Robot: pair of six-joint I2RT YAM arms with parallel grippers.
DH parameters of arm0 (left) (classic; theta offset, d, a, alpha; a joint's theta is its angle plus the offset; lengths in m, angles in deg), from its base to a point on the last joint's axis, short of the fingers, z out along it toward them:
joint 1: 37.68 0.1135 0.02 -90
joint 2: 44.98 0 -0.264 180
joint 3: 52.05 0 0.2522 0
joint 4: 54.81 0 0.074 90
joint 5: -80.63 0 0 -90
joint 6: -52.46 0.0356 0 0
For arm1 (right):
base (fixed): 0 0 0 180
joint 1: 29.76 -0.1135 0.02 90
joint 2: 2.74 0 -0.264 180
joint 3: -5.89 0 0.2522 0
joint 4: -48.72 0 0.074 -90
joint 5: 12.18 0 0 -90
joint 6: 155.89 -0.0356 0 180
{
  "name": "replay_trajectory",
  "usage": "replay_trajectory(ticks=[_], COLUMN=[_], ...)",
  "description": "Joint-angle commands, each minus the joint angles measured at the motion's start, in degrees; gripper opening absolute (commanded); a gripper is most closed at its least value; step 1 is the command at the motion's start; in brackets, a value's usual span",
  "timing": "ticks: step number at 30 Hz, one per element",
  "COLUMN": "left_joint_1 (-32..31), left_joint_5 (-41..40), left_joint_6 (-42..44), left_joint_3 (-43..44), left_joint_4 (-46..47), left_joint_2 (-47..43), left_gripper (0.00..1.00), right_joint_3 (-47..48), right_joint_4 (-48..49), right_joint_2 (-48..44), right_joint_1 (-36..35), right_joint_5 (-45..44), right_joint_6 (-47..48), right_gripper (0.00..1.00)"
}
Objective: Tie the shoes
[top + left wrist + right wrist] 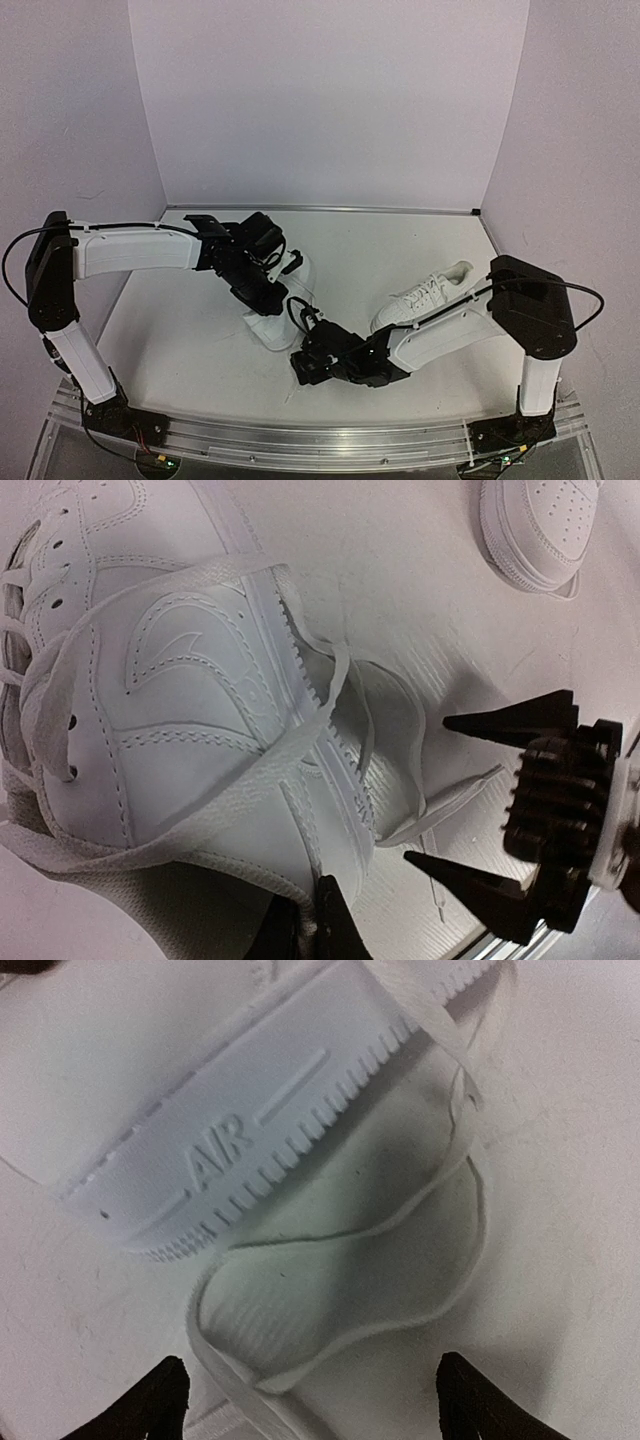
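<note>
One white shoe (283, 322) stands at the table's middle and fills the left wrist view (180, 700). My left gripper (268, 290) is shut on its heel collar, the fingertips (335, 920) pinching the rim. Its loose white laces (440, 800) trail onto the table. My right gripper (305, 366) is open and low at the shoe's heel. It also shows in the left wrist view (470, 800). In the right wrist view its fingertips (165, 1400) straddle a lace loop (330, 1345) under the sole's heel (230, 1150), not touching it. The second shoe (425, 294) lies to the right.
White walls close the back and sides of the table (380, 250). The second shoe's toe (540, 530) shows in the left wrist view. The metal rail (320, 440) with the arm bases runs along the near edge.
</note>
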Motion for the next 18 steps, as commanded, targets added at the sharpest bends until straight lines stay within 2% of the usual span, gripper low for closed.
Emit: replay_trajectory(ticks=[1,6,8,11,18], left_joint_1=[-0.04,-0.04,-0.07,-0.04,-0.03], left_joint_5=[-0.99,-1.31,-1.45,-1.46,-2.04], left_joint_6=[0.28,0.29,0.29,0.42,0.82], left_joint_3=[3.36,3.16,3.13,3.31,4.16], left_joint_4=[5.99,5.70,5.63,5.59,4.99], left_joint_2=[-1.27,-1.87,-2.08,-1.98,-1.23], left_gripper=[0.00,0.00,0.00,0.00,0.00], right_joint_3=[4.54,2.81,1.39,1.42,4.75], right_joint_4=[-6.66,-8.95,-8.96,-12.56,-18.50], right_joint_2=[4.01,4.04,3.68,5.28,10.09], right_joint_1=[-2.01,-2.35,-2.62,-3.41,-5.02], right_joint_5=[-5.45,-5.12,-3.79,-3.26,-3.15], right_joint_6=[-3.82,-6.67,-6.99,-6.97,-6.35], right_gripper=[0.80,0.74,0.63,0.53,0.51])
